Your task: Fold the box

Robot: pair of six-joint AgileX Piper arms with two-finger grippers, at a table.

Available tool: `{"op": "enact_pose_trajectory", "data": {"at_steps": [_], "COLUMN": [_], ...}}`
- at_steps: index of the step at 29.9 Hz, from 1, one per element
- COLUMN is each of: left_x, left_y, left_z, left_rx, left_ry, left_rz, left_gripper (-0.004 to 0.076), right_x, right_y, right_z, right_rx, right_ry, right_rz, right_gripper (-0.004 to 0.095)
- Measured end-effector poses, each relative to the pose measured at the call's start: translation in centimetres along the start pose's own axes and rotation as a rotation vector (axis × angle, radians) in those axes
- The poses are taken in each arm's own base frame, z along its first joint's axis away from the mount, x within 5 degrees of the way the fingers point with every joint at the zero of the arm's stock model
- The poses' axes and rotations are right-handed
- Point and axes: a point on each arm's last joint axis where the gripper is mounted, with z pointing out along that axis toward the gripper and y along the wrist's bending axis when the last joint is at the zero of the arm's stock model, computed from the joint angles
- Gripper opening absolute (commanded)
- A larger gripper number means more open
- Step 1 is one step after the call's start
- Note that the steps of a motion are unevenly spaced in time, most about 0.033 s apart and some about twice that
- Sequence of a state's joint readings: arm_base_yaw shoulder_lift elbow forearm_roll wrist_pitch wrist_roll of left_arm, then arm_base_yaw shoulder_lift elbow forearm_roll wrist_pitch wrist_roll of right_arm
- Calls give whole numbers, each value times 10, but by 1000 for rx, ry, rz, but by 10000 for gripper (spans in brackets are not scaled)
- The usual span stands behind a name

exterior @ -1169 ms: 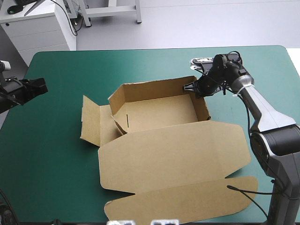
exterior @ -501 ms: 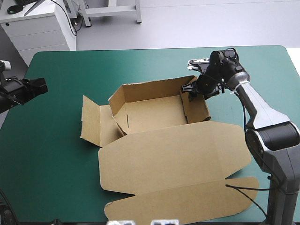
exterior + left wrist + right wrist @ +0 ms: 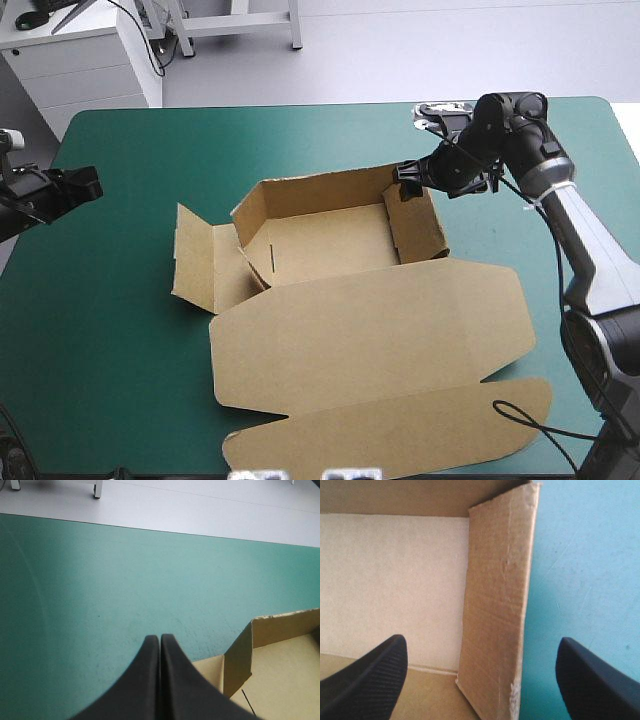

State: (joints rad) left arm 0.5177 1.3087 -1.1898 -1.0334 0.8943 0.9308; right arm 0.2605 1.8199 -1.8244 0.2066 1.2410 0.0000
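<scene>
Brown corrugated board makes up the box [image 3: 365, 325], a cut sheet half worked into an open tray. It lies in the middle of the teal-green cover [image 3: 120, 350], with its broad lid [image 3: 380, 340] flat toward the near edge.

The coming move turns on the box's short right wall [image 3: 420, 222]. It stands raised, and the right gripper [image 3: 408, 182] sits at its far end, at the box's far right corner. In the right wrist view the wall [image 3: 500, 605] runs straight ahead of the right gripper [image 3: 481, 641], edge-on between its fingers. One black finger is over the tray floor inside the box and the other is outside the box, over the cover. The jaws stand wide apart and hold nothing, and I can see no contact with the board. A pinch or an inward press on that wall looks like the step in hand.

The box's left flap [image 3: 195, 255] leans outward, partly raised off the cover.

The left gripper [image 3: 85, 185] is well apart from the box, off beyond its left flap. Its fingers are pressed together in a point and hold nothing. From the left gripper [image 3: 160, 640], the box's far left corner [image 3: 250, 645] lies just ahead and to one side. The right arm is plainly the nearer one to the box.
</scene>
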Motion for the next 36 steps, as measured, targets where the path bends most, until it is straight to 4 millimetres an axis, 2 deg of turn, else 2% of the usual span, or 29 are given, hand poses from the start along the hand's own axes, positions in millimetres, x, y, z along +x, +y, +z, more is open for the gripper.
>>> {"op": "enact_pose_trajectory", "data": {"at_steps": [5, 13, 16, 19, 22, 25, 31, 36], "left_x": [0, 0, 1, 3, 4, 5, 5, 5], "left_y": [0, 1, 4, 8, 9, 11, 12, 12], "left_z": [0, 1, 4, 9, 11, 12, 13, 13], "left_rx": [-1, -4, -4, -2, -2, -1, 0, 1], "left_ry": [-1, -1, 8, 19, 25, 29, 33, 34], "left_rz": [0, -2, -11, -21, -26, -30, -33, -33], "left_gripper": [-8, -8, -8, -8, -8, -8, -8, -8], "right_x": [13, 18, 18, 18, 18, 18, 18, 18], "right_y": [-2, -11, -14, -16, -17, -17, -17, -19], "right_z": [4, 39, 52, 63, 66, 66, 66, 73], "right_rx": [5, 28, 31, 33, 34, 33, 29, 38], "right_ry": [45, 140, 170, 193, 199, 199, 202, 212], "right_rz": [-12, -21, -16, -11, -13, -22, -62, -68], "right_gripper": [742, 741, 697, 612, 495, 348, -23, -18]}}
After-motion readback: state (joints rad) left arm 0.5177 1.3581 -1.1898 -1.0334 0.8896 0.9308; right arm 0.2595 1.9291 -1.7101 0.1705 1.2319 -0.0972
